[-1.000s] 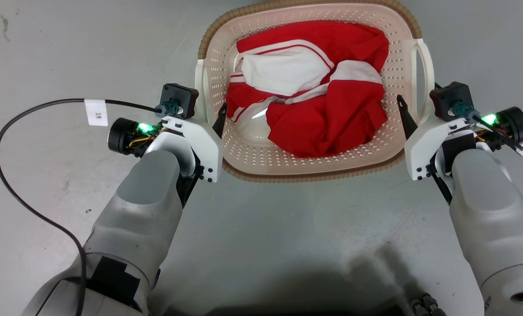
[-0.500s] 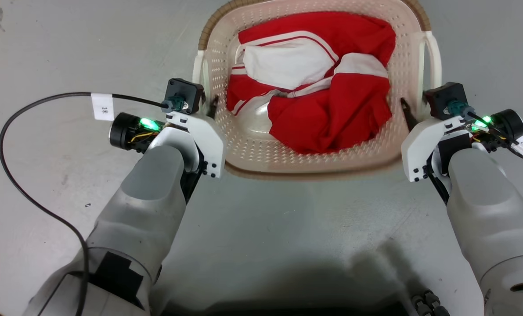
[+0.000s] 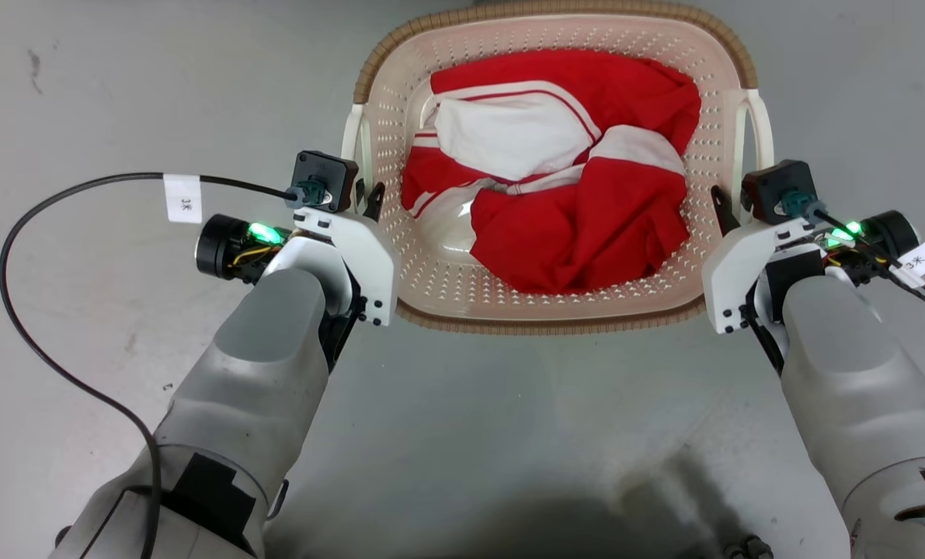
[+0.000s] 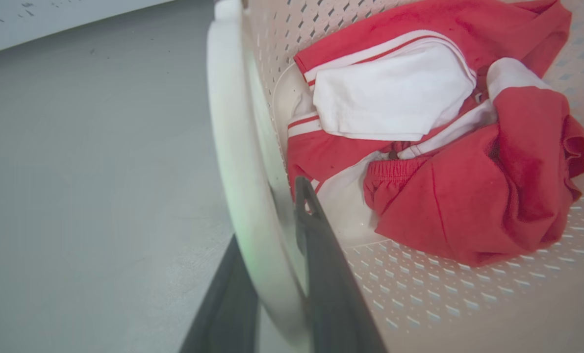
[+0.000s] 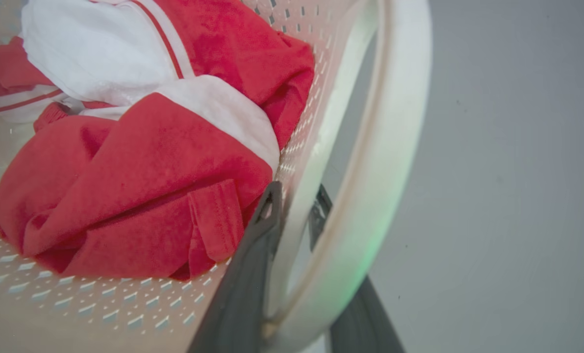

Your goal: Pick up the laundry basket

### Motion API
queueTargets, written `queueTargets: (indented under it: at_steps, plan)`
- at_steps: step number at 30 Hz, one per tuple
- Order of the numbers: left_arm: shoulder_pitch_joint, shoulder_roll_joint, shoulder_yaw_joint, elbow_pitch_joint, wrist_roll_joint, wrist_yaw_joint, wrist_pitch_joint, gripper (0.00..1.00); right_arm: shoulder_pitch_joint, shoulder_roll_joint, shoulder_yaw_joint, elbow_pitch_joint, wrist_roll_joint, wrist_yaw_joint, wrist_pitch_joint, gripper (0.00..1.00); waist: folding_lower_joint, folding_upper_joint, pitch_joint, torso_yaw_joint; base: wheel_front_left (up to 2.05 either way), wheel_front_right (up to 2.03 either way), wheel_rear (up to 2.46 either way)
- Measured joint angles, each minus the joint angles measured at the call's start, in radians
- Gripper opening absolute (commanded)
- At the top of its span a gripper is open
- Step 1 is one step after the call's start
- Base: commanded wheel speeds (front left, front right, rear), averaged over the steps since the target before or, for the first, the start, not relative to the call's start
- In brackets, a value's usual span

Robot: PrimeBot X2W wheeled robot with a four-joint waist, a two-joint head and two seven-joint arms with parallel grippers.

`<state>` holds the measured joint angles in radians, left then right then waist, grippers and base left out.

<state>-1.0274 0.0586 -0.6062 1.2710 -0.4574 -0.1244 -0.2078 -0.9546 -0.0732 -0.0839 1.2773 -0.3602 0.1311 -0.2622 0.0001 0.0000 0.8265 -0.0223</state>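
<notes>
The laundry basket (image 3: 547, 322) is cream, perforated, with a brown woven rim, and sits in the middle of the head view between my arms. A red and white garment (image 3: 571, 178) lies crumpled inside it. My left gripper (image 3: 369, 198) is shut on the basket's left side: in the left wrist view one finger (image 4: 321, 255) is inside the wall and the other is outside the white loop handle (image 4: 228, 147). My right gripper (image 3: 717, 202) is shut on the right side the same way, with its fingers (image 5: 252, 264) straddling the wall by the loop handle (image 5: 394, 122).
Grey concrete floor (image 3: 509, 435) lies all round the basket. A black cable (image 3: 50, 194) with a white tag loops over the floor to my left wrist, and a tagged cable (image 3: 924, 260) runs off my right wrist.
The head picture has shifted, so the basket's far rim is now in view. Both grippers have closed on the basket's sides, and basket and grippers have kept together.
</notes>
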Motion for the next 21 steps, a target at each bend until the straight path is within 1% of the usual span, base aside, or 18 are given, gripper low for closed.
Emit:
queueTargets:
  at_steps: [12,21]
  plan:
    - [0.084,-0.001,-0.049,-0.003,-0.090,0.000,0.063,0.00,0.079,0.008,0.050,0.012,0.042,0.000,0.049,0.00,0.0000,0.0000,-0.161,0.004,0.00,0.00,0.00]
    - [0.181,0.017,-0.100,-0.028,-0.170,0.000,0.130,0.00,0.160,0.016,0.146,0.013,0.117,0.000,0.118,0.00,-0.0001,0.0000,-0.314,0.012,0.00,0.00,0.00]
